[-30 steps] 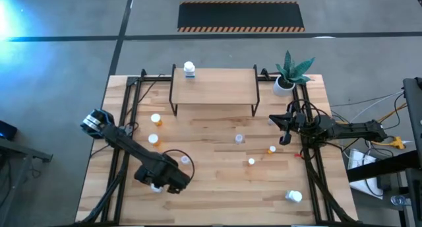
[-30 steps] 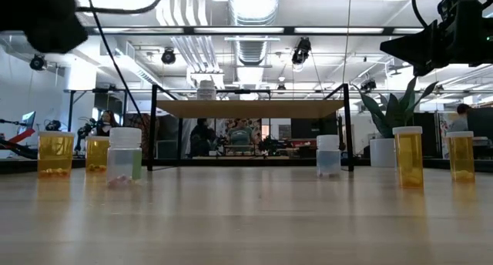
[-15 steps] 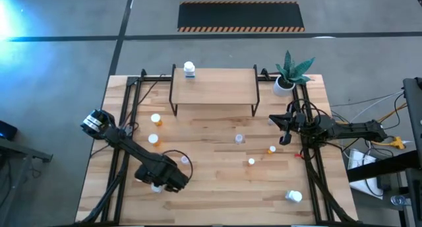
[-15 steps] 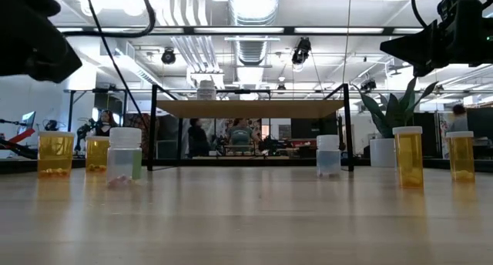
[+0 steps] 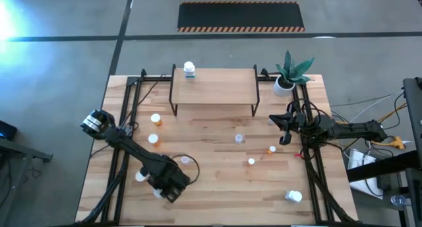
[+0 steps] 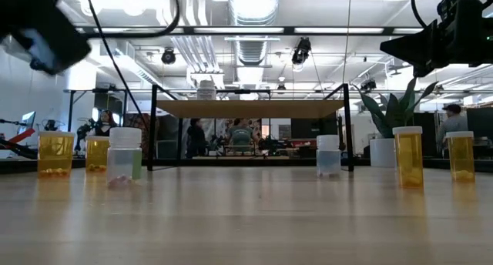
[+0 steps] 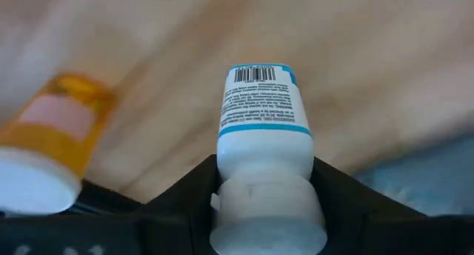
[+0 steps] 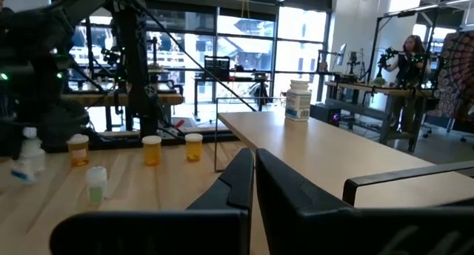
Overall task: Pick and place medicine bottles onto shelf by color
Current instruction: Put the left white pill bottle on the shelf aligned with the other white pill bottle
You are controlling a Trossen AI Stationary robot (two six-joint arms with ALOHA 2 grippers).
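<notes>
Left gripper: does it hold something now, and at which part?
Yes. The left gripper holds a white medicine bottle at its cap end. The right gripper holds nothing.

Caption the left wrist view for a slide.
Left gripper clamps a white bottle by its cap end above the table; an orange bottle lies alongside.

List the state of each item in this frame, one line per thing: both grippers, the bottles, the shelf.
Left gripper: shut on a white bottle, near the table's front-left.
Right gripper: shut, empty, waiting at the table's right edge.
White bottle on the shelf: upright, capped, at the left end.
Shelf: holds only that one bottle.
Orange bottles: upright, capped, on the table.
Plant pot: upright, right of the shelf.
</notes>
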